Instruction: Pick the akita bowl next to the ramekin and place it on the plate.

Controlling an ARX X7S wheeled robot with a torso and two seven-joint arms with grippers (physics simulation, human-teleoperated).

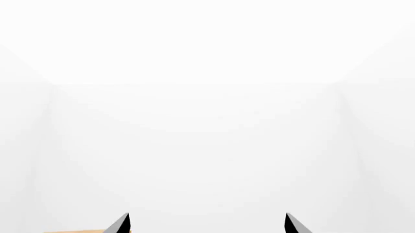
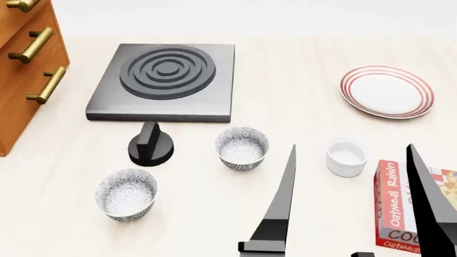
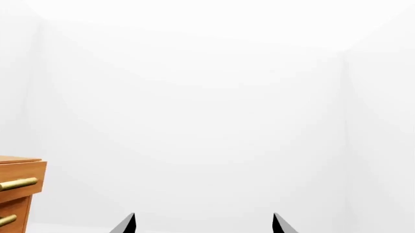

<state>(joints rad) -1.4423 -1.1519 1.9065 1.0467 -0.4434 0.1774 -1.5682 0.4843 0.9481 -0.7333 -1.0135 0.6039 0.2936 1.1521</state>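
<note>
The akita bowl [image 2: 242, 148], white with a dense grey speckle pattern, stands upright mid-table, left of the plain white ramekin [image 2: 347, 156] and apart from it. The red-ringed plate [image 2: 387, 91] lies at the far right, with nothing on it. In the head view my right gripper [image 2: 351, 145] is raised close to the camera, its two dark fingers [image 2: 282, 203] spread wide, nothing between them. The right wrist view shows the right gripper [image 3: 203, 214] open against white walls. My left gripper [image 1: 207, 214] is also open and empty, and is out of the head view.
A second, identical patterned bowl [image 2: 126, 194] stands near left. A black knob [image 2: 151, 145] sits in front of a dark burner slab [image 2: 164, 80]. A wooden drawer cabinet [image 2: 25, 64] with brass handles stands at far left. An oatmeal raisin cereal box [image 2: 400, 206] lies near right.
</note>
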